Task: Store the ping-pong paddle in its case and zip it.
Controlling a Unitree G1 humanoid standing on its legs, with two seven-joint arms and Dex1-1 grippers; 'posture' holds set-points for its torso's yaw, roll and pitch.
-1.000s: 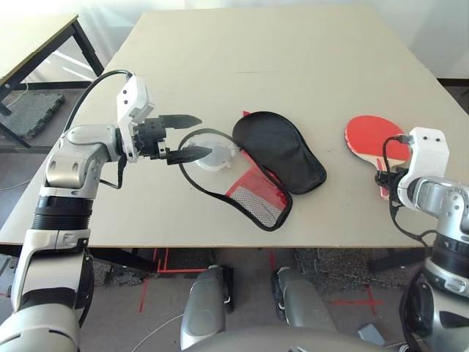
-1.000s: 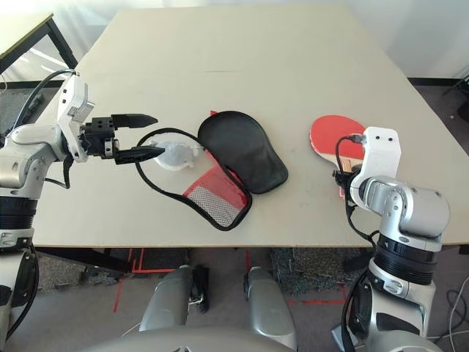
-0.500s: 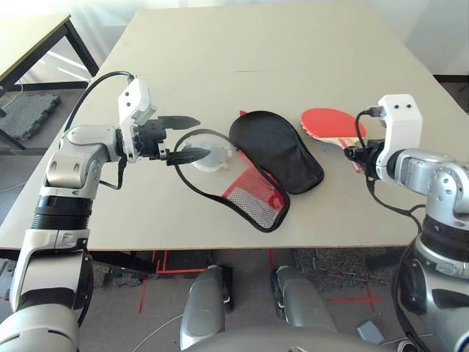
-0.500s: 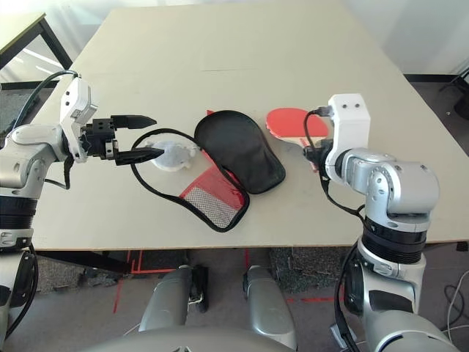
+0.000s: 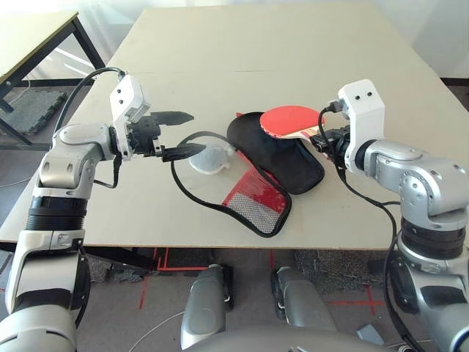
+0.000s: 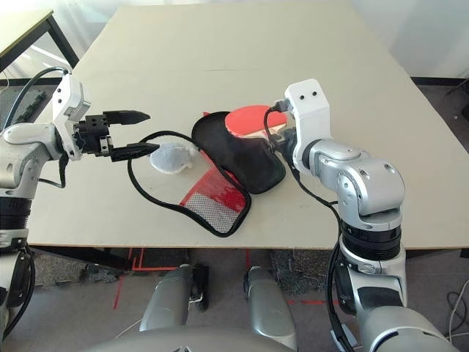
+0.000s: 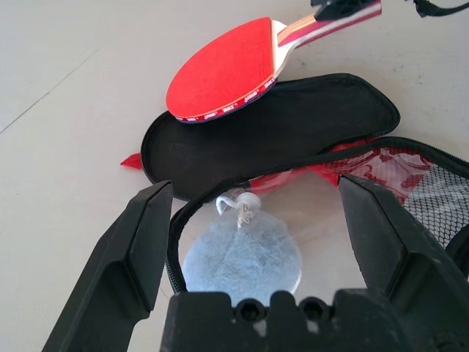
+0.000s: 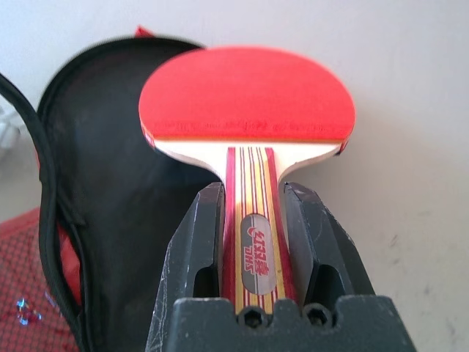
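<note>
Paddle (image 5: pixel 291 119) pinched by handle in right gripper (image 8: pixel 253 220) above open case (image 5: pixel 282 152); left gripper (image 5: pixel 181 134) spread, lower finger above the zipper edge; insertion, zipping remaining

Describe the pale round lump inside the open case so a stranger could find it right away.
Start at the open case in the middle of the table. Its left half is ringed by a black zipper loop, and the pale grey lump lies inside, near the left gripper. The case around it is red and black.
</note>
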